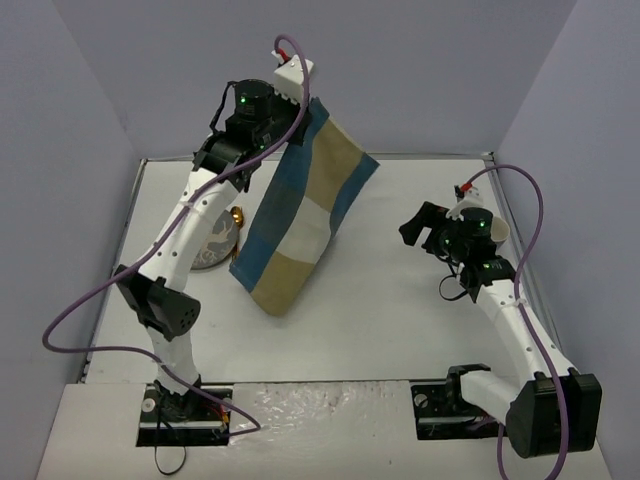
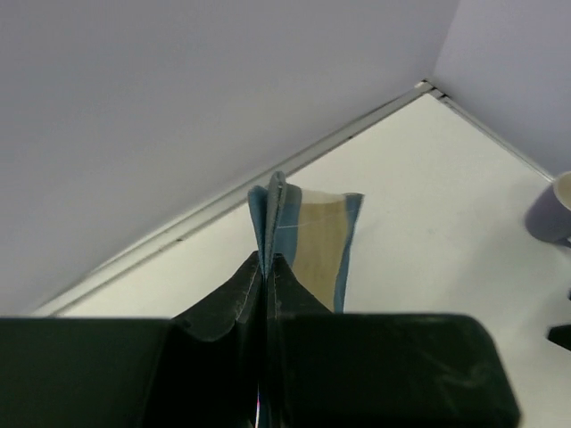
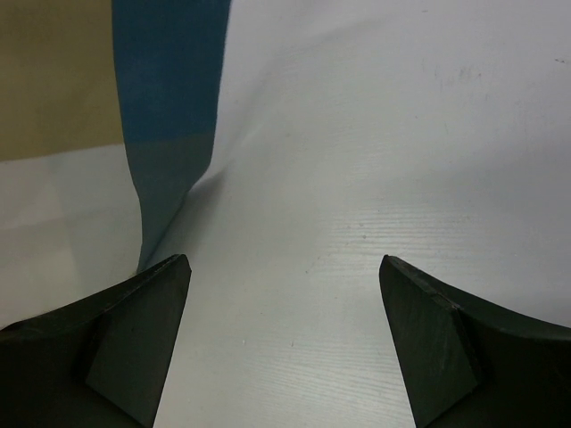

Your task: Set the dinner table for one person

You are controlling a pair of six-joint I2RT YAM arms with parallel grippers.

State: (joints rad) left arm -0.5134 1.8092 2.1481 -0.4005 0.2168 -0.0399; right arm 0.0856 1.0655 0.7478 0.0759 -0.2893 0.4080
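My left gripper (image 1: 305, 100) is shut on the top edge of a blue-and-tan striped placemat (image 1: 295, 210) and holds it high, so the cloth hangs down with its lower corner near the white dinner table (image 1: 400, 300). In the left wrist view the shut fingers (image 2: 268, 267) pinch the folded cloth (image 2: 308, 236). My right gripper (image 1: 415, 228) is open and empty, well above the table to the right of the placemat. The right wrist view shows the hanging cloth (image 3: 169, 116) at the left and bare tabletop (image 3: 357, 178) between the spread fingers.
A plate with a gold-coloured item (image 1: 222, 238) lies at the left, partly behind my left arm and the cloth. A lavender cup (image 2: 553, 209) stands at the right edge of the table. Lavender walls close in the back and sides.
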